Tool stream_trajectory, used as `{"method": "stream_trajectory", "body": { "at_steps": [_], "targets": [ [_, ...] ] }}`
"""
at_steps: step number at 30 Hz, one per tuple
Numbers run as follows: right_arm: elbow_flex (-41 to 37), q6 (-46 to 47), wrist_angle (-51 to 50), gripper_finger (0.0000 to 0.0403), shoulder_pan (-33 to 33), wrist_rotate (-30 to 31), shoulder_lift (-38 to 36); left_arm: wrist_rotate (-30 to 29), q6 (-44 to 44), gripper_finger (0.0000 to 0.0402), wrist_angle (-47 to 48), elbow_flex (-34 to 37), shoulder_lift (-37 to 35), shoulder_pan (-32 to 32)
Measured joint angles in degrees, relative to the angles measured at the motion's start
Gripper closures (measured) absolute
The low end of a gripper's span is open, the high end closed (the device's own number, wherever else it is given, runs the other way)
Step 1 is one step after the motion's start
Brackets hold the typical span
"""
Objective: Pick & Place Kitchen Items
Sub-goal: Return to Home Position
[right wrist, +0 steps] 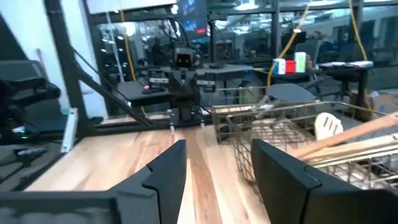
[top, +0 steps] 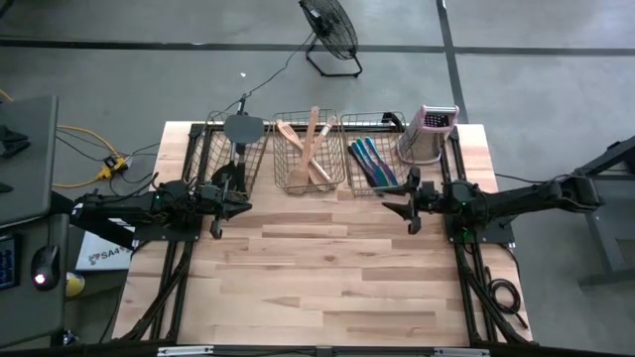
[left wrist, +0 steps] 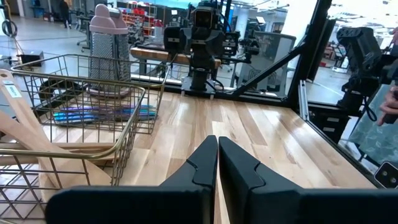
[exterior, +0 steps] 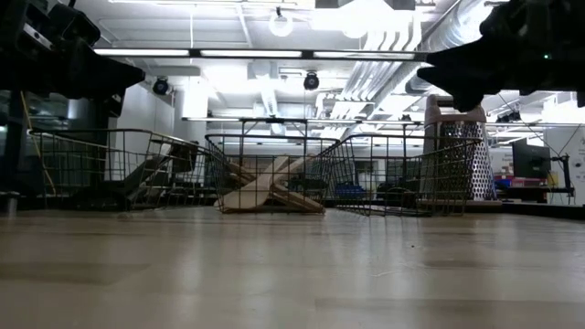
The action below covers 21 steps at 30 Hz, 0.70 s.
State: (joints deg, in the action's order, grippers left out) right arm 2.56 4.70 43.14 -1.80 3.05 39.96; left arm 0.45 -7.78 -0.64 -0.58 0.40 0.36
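Hovering over the table point(top: 327, 278) | left gripper point(top: 230, 198): fingers pressed together, nothing held | right gripper point(top: 402, 198): fingers parted, nothing held | wooden spoons point(top: 316, 149): crossed in middle wire basket point(top: 310, 189), axes near 12–6, placed 2 o'clock of left, 10 o'clock of right; retreat judged unobstructed.

Pale wooden spoons point(top: 312, 149), blue-purple utensils point(top: 372, 164) — dark grey spatula point(top: 243, 127).

Wooden table point(top: 327, 278) carries three wire baskets point(top: 310, 188) and a grater point(top: 429, 134) (upright).
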Motion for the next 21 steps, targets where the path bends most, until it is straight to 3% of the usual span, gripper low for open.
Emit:
{"method": "stream_trajectory", "body": {
  "at_steps": [14,21],
  "targets": [
    [-2.0,-0.5,-3.8,0.0231,0.0,-4.9,-6.4,0.0,0.0,0.0387,0.0,0.0,0.0,0.0],
    [-2.1,-1.6,-10.8,0.0241,0.0,-6.3,-11.2,-0.2,0.0,0.0387,0.0,0.0,0.0,0.0]
  ]
}}
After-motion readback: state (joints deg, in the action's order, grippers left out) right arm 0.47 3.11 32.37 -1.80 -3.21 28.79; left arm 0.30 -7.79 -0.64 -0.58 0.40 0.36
